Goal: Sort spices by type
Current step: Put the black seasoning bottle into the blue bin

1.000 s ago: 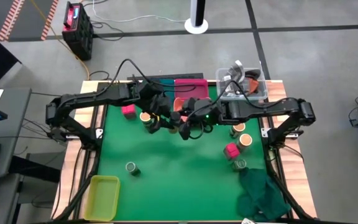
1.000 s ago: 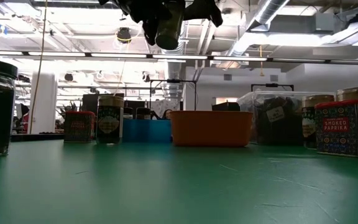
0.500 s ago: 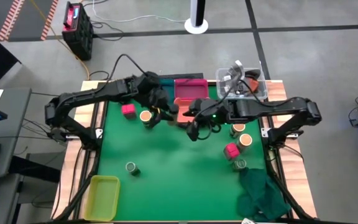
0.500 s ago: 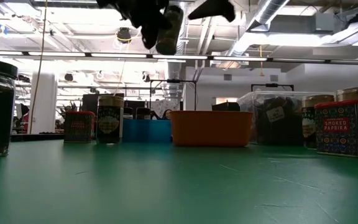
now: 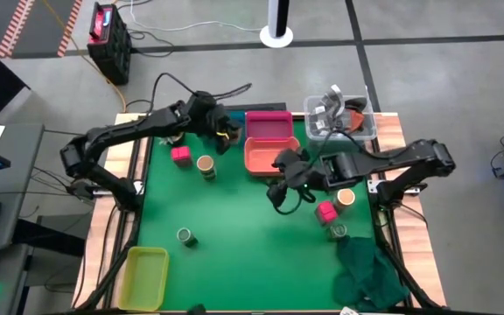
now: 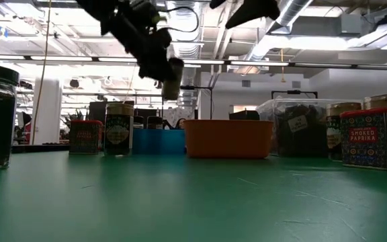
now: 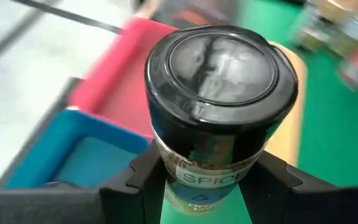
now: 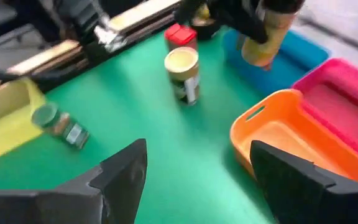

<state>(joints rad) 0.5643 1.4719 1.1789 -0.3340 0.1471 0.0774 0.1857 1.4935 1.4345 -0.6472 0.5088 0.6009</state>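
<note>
From above, my left end effector [image 5: 223, 133] carries a dark-lidded spice jar [image 5: 221, 137] over the blue tray [image 5: 232, 116], presumably its sorting bin. Low view: jar aloft, arm slanted down. Left wrist: fingers clamp the jar. Right wrist: right end effector [image 8: 194, 174] spread wide, empty.

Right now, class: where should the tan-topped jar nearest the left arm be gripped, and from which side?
Grip the tan-topped jar around its round body just below the lid, coming down from above. It stands upright with its lid facing up. The pink box sits close beside it, so keep the claw fingers off that side.
</note>
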